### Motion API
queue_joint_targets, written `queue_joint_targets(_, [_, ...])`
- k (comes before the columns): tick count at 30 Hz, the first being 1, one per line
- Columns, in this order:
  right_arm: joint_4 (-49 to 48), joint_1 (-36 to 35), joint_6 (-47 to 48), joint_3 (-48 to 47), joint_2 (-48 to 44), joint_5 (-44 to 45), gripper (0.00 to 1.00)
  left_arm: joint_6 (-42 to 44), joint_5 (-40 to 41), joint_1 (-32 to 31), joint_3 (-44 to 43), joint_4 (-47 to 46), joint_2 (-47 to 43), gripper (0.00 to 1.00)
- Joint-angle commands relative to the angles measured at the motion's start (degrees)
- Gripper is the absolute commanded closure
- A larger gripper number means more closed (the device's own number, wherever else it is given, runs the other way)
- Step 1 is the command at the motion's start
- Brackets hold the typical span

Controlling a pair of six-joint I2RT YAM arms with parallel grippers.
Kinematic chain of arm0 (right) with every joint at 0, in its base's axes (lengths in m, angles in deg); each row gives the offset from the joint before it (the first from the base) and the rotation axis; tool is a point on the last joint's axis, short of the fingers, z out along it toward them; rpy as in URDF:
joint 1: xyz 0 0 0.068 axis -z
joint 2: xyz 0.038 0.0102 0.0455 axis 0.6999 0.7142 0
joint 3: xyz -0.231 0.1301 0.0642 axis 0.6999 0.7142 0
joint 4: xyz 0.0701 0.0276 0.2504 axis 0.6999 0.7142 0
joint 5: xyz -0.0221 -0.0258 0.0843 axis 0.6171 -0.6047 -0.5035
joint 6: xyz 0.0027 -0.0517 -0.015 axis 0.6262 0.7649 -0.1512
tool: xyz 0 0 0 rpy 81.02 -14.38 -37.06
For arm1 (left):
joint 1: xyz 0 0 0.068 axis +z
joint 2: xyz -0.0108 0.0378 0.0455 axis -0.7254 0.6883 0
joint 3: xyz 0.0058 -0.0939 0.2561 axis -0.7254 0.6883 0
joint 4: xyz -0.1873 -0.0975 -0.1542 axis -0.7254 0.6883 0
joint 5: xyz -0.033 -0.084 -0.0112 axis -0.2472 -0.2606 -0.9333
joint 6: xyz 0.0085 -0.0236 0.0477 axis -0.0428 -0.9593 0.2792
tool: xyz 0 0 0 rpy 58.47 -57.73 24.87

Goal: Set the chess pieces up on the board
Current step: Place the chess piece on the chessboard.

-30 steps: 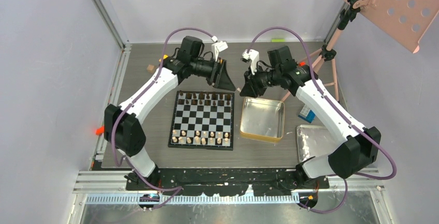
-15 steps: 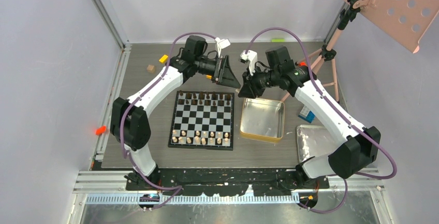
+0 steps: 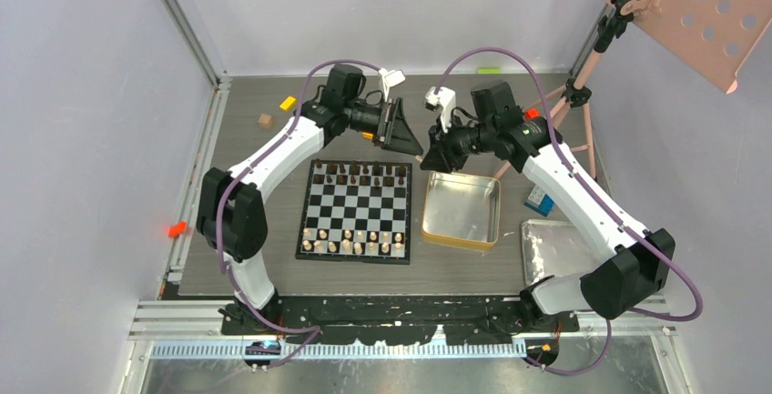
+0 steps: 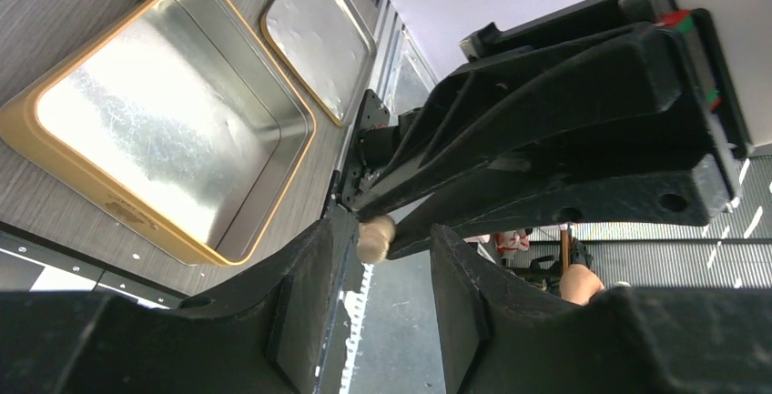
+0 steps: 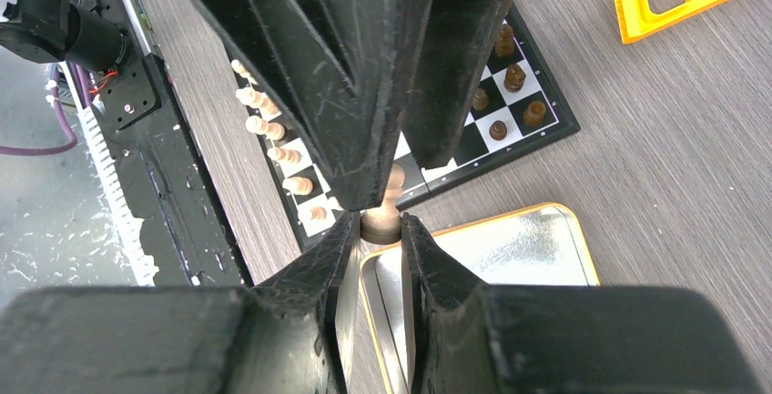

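Observation:
The board [image 3: 357, 208] lies mid-table, with dark chess pieces [image 3: 360, 174] along its far side and pale ones [image 3: 355, 241] along its near side. Above the gap between the board and the gold tin, my right gripper [image 5: 380, 227] is shut on the base of one pale piece [image 5: 382, 216]. My left gripper [image 4: 387, 247] faces it tip to tip. It is open, and its fingers [image 5: 364, 66] stand on either side of that piece's top [image 4: 374, 237] without pressing it. In the top view both grippers meet at the board's far right corner, left gripper [image 3: 416, 150] and right gripper [image 3: 425, 159].
The gold tin [image 3: 460, 243] lies right of the board, and a silver tray [image 3: 551, 247] and a blue box [image 3: 541, 201] sit further right. A pink stand [image 3: 583, 80] rises at the back right. A small brown cube [image 3: 265, 121] and a yellow block [image 3: 288, 103] lie at the back left.
My left arm has swung right until its fingers reach the piece held by the right gripper, and its jaws have narrowed somewhat. The right gripper has hardly moved.

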Motion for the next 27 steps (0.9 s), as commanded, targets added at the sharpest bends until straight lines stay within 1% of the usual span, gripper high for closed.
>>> queue_joint_targets(1, [-1.99, -0.35, -0.42, -1.07, -2.37, -0.04, 0.97, -1.08, -1.98, 0.58, 0.7, -2.8, 0.71, 0.54])
queue_joint_targets(5, [-2.34, -0.37, -0.38, -0.8, -2.34, 0.71, 0.97, -3.26, -2.99, 0.58, 1.63, -5.16, 0.71, 0.54])
queue_joint_targets(11, [-3.34, -0.33, -0.68, -0.45, -1.8, 2.39, 0.98, -3.82, -3.4, 0.58, 2.19, -5.78, 0.62, 0.56])
queue_joint_targets(17, [-4.13, -0.37, -0.89, 0.2, -1.31, 3.05, 0.98, -7.79, -4.7, 0.58, 3.76, -10.34, 0.76, 0.65])
queue_joint_targets(27, [-4.54, -0.36, -0.41, 0.88, -1.07, 3.1, 0.98, -10.28, -5.22, 0.58, 3.93, -12.82, 1.53, 0.69])
